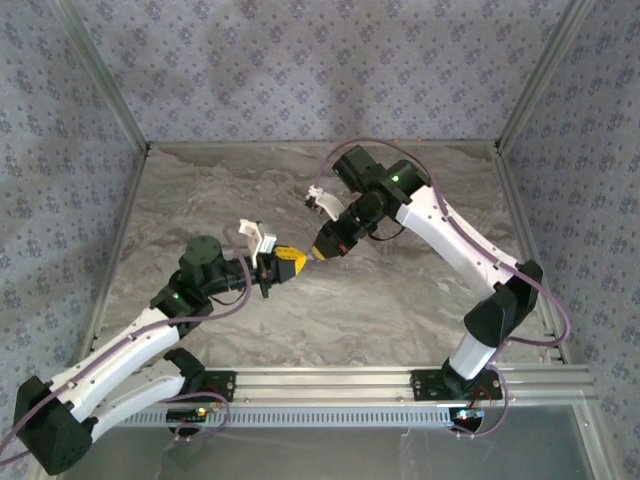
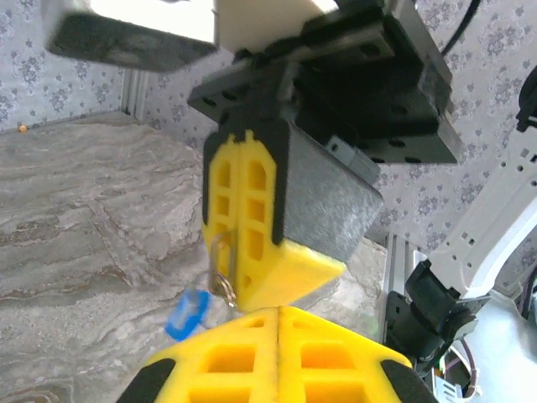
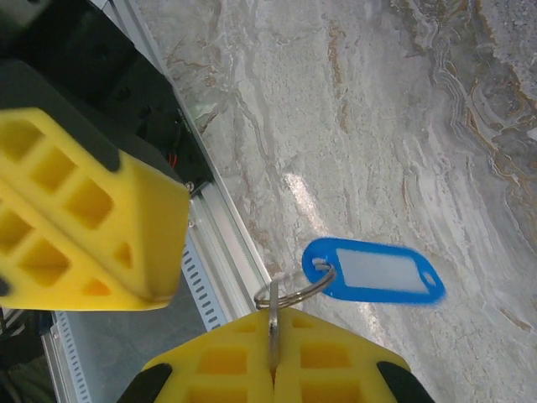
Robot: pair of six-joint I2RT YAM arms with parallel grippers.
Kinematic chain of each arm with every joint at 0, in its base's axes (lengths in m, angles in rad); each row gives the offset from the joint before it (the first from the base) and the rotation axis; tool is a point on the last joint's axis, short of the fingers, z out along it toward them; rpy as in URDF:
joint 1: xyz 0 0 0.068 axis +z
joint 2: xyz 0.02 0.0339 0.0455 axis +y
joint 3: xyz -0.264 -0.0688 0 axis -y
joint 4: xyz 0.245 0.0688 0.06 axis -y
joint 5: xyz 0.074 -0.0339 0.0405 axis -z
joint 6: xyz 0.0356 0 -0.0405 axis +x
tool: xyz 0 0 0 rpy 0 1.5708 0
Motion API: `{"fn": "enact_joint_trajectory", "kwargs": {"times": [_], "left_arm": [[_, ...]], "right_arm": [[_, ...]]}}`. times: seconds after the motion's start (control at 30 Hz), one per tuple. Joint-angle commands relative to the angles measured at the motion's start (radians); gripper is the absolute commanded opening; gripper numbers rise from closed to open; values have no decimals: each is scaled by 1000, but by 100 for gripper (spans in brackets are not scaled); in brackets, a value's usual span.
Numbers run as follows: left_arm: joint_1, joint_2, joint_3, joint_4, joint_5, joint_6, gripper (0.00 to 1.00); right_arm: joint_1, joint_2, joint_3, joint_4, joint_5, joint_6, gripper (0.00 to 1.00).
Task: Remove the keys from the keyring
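Keys (image 3: pixel 319 273) with white-labelled blue tag (image 3: pixel 373 273) hang clamped in right jaws; left jaws together.

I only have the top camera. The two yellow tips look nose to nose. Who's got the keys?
Observer: The right fingers do. They're shut on the key bunch, pinching a silvery metal bit right at their tips.
Operator: Is there anything colourful on it?
Observer: Yes, a bright blue tag with a pale label dangles from the ring.
Operator: Is the other arm grabbing it too?
Observer: It doesn't look like it. The left fingers are shut with nothing showing between them, just beside the ring.
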Motion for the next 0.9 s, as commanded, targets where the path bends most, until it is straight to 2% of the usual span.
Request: {"fn": "enact_joint_trajectory", "kwargs": {"times": [0.0,0.07,0.2,0.43,0.6,0.87], "left_arm": [[-7,-16,-32,11,-29,6,0],[-7,-30,-37,6,-41,-1,4],[-7,-49,-25,-2,-53,1,20],[-4,10,52,-18,36,0,36],[25,60,69,42,111,-50,39],[43,104,89,79,152,-82,35]], "right_arm": [[-1,-18,45,-17,-7,10,0],[3,-16,50,-27,5,1,0],[5,-18,51,-28,6,-3,0],[13,-18,48,-22,3,-4,0],[19,-18,50,-23,0,-7,0],[24,-28,49,-29,-8,-15,0]]}}
